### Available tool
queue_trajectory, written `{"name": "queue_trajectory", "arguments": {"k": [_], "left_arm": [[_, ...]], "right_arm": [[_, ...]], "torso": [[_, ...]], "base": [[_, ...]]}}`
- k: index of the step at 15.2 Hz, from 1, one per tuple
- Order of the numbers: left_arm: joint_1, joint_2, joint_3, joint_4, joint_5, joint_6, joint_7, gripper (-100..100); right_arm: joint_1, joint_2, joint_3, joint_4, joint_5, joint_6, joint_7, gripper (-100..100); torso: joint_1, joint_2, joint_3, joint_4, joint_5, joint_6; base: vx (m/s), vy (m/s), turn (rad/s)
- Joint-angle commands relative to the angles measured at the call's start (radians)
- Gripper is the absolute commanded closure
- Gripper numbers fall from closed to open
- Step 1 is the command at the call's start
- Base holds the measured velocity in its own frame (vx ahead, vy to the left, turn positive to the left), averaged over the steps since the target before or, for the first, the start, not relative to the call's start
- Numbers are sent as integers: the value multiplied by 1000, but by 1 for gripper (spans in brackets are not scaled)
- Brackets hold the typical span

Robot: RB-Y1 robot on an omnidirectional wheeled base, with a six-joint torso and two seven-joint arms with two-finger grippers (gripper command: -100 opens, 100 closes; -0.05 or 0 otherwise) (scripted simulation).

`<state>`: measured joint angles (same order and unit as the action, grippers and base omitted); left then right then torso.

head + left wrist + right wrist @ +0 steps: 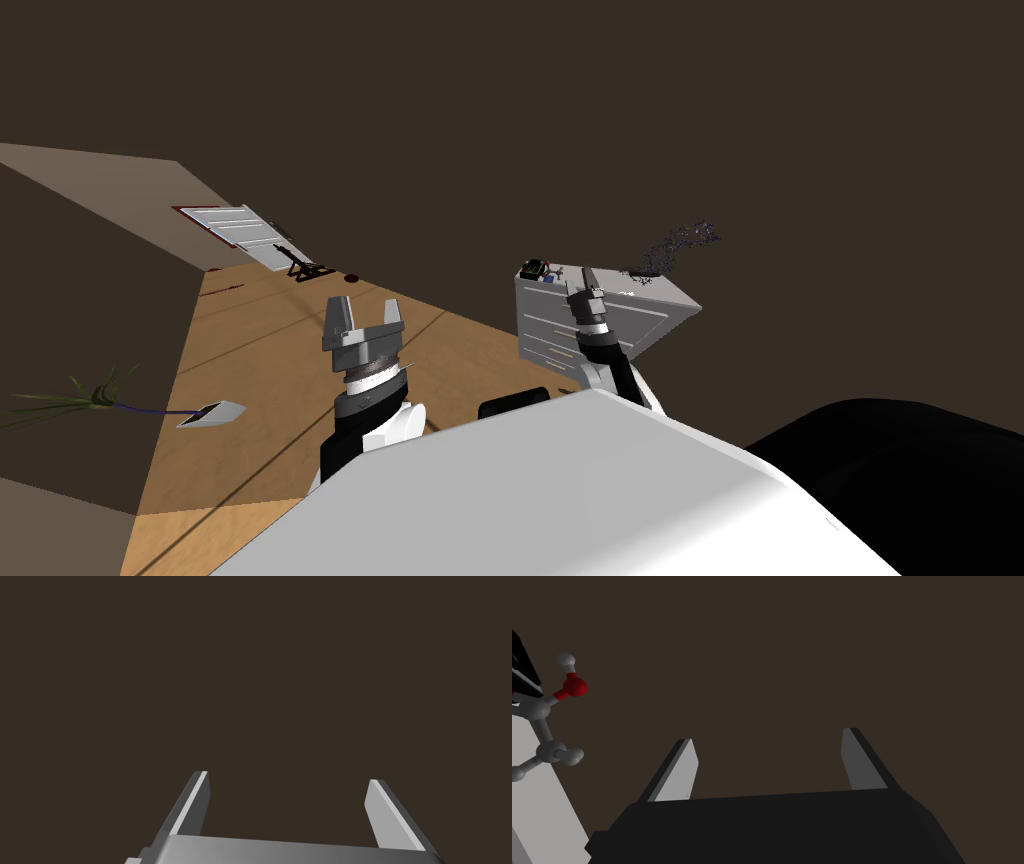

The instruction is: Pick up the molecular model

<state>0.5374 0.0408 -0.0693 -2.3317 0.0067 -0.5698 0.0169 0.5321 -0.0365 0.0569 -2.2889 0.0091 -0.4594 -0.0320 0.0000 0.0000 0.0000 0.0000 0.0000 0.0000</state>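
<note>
The molecular model (549, 721) is a cluster of grey balls on sticks with one red ball. It stands on a light grey surface (537, 806), off to one side of my right gripper (769, 758). That gripper is open, with nothing between its fingers. In the head view my right gripper (583, 283) hovers over the top of a grey drawer cabinet (560, 330). My left gripper (363, 318) is raised over the floor, away from the cabinet. Its fingers (192, 803) stand open and hold nothing.
A small black object (533, 268) with red and blue parts sits on the cabinet's near corner. A dark wispy plant (680, 243) stands at its far end. On the wooden floor (270, 380) stands a green plant (90, 395) in a white pot. A white door (240, 228) is far back.
</note>
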Motion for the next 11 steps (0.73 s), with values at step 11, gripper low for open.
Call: {"name": "queue_trajectory", "arguments": {"k": [11], "left_arm": [[0, 0, 0, 0, 0, 0, 0, 0]], "right_arm": [[13, -229, -63, 45, 45, -2, -12, -100]], "torso": [[1, -1, -1, 0, 0, 0]], "base": [[15, 15, 10]]}}
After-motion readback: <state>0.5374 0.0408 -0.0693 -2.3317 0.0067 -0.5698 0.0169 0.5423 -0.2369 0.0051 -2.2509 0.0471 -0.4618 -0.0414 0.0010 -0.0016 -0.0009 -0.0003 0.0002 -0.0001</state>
